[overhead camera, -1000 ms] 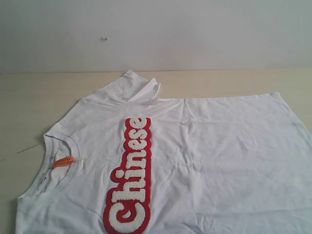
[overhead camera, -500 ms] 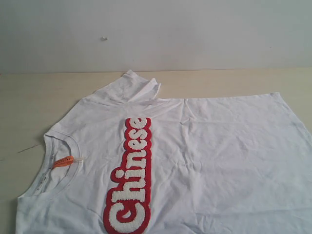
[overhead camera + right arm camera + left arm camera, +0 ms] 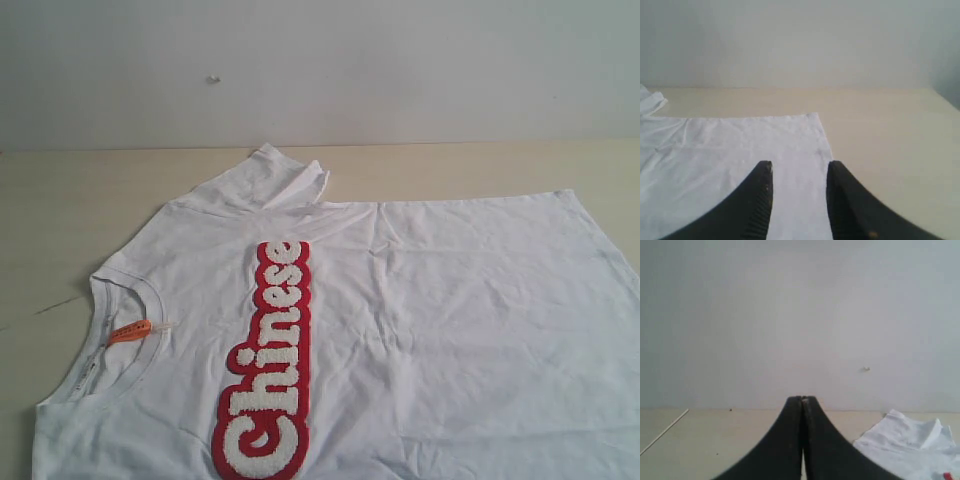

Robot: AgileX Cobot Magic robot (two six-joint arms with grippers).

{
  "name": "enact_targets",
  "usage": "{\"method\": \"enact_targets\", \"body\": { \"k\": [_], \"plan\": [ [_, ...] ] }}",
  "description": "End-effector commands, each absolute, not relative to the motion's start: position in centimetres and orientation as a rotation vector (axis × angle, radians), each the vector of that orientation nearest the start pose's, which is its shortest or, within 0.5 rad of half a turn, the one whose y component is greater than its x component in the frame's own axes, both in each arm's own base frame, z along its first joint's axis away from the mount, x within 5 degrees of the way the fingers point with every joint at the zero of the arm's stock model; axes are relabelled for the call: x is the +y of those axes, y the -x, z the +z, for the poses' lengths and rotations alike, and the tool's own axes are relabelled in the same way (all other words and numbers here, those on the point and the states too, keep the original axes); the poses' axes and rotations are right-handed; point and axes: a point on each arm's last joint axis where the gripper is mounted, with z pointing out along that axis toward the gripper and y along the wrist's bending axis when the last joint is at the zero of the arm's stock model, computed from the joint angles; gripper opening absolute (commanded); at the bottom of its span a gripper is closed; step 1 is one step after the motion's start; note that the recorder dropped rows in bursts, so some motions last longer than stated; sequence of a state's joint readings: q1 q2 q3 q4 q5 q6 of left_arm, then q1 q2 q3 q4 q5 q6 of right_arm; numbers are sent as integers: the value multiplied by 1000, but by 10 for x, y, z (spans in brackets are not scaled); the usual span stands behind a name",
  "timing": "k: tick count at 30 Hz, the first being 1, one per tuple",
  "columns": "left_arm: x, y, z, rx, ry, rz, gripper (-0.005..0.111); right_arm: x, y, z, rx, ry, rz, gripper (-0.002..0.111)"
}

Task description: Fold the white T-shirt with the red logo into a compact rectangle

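fingers of the black left gripper [image 3: 802, 400] press together tip to tip, so it is closed and it holds nothing. ahead of this gripper and off to one side, we see the white cotton short-sleeved t-shirt [image 3: 910, 445]. it lies on the pale beige wooden table [image 3: 715, 440], well apart from the tips. beyond the tips stands the plain light grey wall [image 3: 790, 315].

the black right gripper [image 3: 799, 167] keeps its two ribbed fingers [image 3: 760, 200] apart with a clear gap, so it is open and grips nothing. the t-shirt lies under this gripper and ahead of it, and through the gap we see the white cloth. a straight edge of the shirt ends in a corner a little ahead of the tips. beyond this edge is bare table.

in the exterior view the t-shirt is spread flat and wrinkled, with the chest side up. the red logo [image 3: 270, 370] is fuzzy white chenille letters spelling "chinese" inside a thick red border. it runs as a long narrow strip across the chest. beside it is the ribbed crew neck [image 3: 120, 290] with a small orange neck tag [image 3: 130, 331]. one short sleeve [image 3: 275, 180] lies crumpled on the side toward the wall.
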State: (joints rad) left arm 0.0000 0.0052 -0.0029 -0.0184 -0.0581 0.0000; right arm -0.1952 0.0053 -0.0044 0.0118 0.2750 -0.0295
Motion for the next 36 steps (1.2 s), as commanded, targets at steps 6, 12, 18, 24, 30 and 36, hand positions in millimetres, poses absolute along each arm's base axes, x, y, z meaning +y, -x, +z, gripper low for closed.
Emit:
{"method": "enact_targets", "body": {
  "k": [6,12,18,24,30,36],
  "plan": [
    [0,-53,231,1267,266,-346,0,-11,-53,228,1317,-132,-170,36],
    [0,-51,235,1195,379,-527,0,-11,-50,237,1190,-269,20,36],
    [0,-47,252,1133,345,-528,0,-11,-48,240,1124,-347,144,36],
    [-1,-42,267,1092,309,-514,0,-14,-48,240,1102,-431,213,36],
    [0,-39,279,1243,368,-495,0,-18,-42,249,970,-467,249,36],
    [2,-30,312,1362,282,-298,0,-22,-36,262,872,-543,324,35]
  ]
}}
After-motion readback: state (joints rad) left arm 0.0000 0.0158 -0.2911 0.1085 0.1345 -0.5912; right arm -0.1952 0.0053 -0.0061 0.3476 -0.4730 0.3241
